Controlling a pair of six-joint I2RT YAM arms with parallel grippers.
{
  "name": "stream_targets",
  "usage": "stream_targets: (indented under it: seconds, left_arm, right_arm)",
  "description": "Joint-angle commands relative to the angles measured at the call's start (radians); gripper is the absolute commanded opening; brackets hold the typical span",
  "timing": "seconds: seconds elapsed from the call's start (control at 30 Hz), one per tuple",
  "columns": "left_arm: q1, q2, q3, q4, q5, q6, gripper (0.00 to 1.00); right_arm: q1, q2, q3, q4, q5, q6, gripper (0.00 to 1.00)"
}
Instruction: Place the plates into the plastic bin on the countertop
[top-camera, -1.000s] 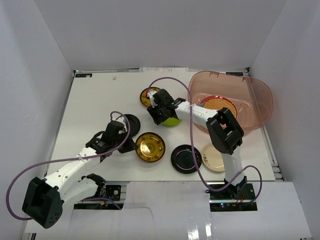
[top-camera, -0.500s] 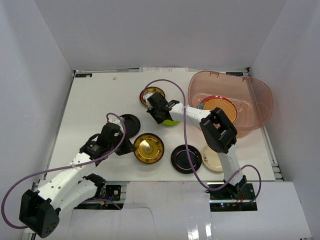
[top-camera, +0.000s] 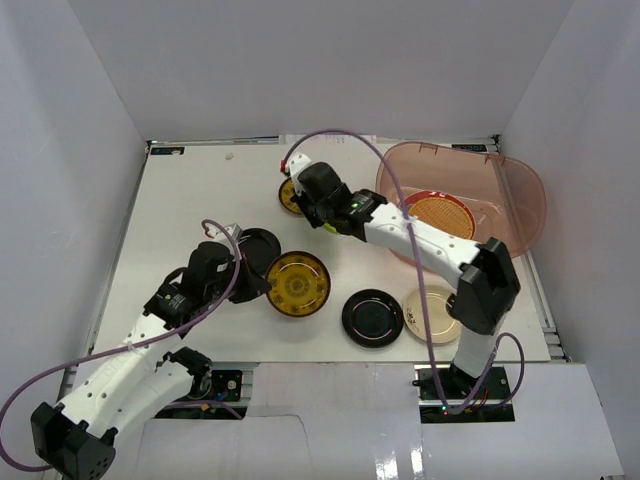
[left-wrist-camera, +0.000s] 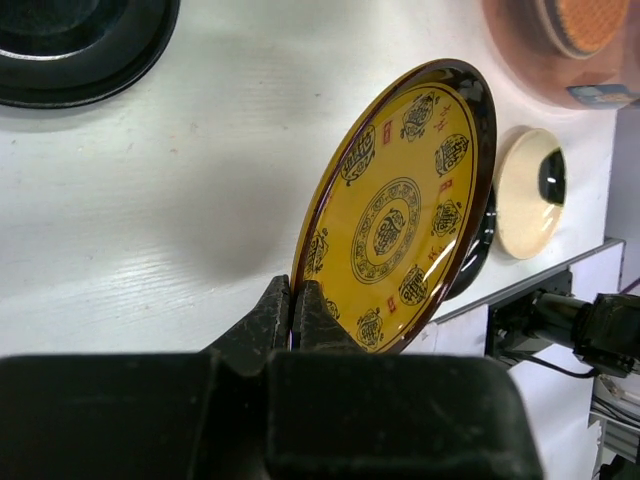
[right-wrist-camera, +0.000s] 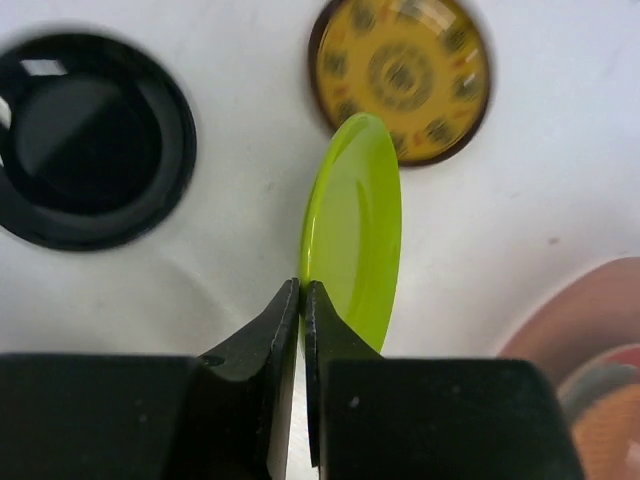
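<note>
My left gripper (left-wrist-camera: 297, 300) (top-camera: 266, 286) is shut on the rim of a yellow patterned plate (left-wrist-camera: 400, 210) (top-camera: 298, 283), which is tilted up off the countertop (top-camera: 190, 200). In the right wrist view my right gripper (right-wrist-camera: 302, 300) (top-camera: 319, 213) is shut on the edge of a lime green plate (right-wrist-camera: 355, 230), which stands on edge; only a sliver of this plate (top-camera: 329, 227) shows from above. The plastic bin (top-camera: 520, 200) sits at the back right with a woven orange plate (top-camera: 438, 213) inside.
A second yellow patterned plate (top-camera: 290, 196) (right-wrist-camera: 400, 75) lies behind the right gripper. One black plate (top-camera: 262, 246) (right-wrist-camera: 90, 140) lies by the left gripper. Another black plate (top-camera: 372, 317) and a cream plate (top-camera: 430, 316) (left-wrist-camera: 528, 190) lie near the front edge.
The right gripper has shut on the lime green plate and raised it on edge. The left arm has tipped its plate up, so the patterned face now shows.
</note>
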Motion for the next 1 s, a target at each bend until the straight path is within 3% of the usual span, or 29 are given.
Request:
stream_targets:
  seconds: [0.0,0.17,0.47,0.6,0.87,0.97]
  left_arm:
    - [-0.001,-0.027,0.068,0.055,0.039,0.013,0.0]
    - [-0.001,0.023,0.098,0.109,0.107,0.01,0.0]
    - [-0.003,0.177,0.258,0.214,0.187,0.024,0.0]
    - [-0.009,0.299,0.357,0.251,0.242,0.016,0.0]
    - [-0.038,0.442,0.505,0.259,0.216,0.024,0.0]
    - [-0.044,0.487,0.538,0.257,0.207,0.023,0.0]
  right_arm:
    - [-0.002,-0.157,0.072,0.032,0.082,-0.011,0.08]
    - [-0.071,-0.239,0.031,0.026,0.207,-0.045,0.08]
    - [-0.376,-0.346,-0.13,0.05,0.245,-0.031,0.08]
    - [-0.47,-0.316,-0.238,0.085,0.205,0.01,0.08]
    - [-0.563,-0.311,-0.376,0.151,0.084,0.107,0.08]
    - [-0.589,-0.323,-0.398,0.153,-0.008,0.156,0.22]
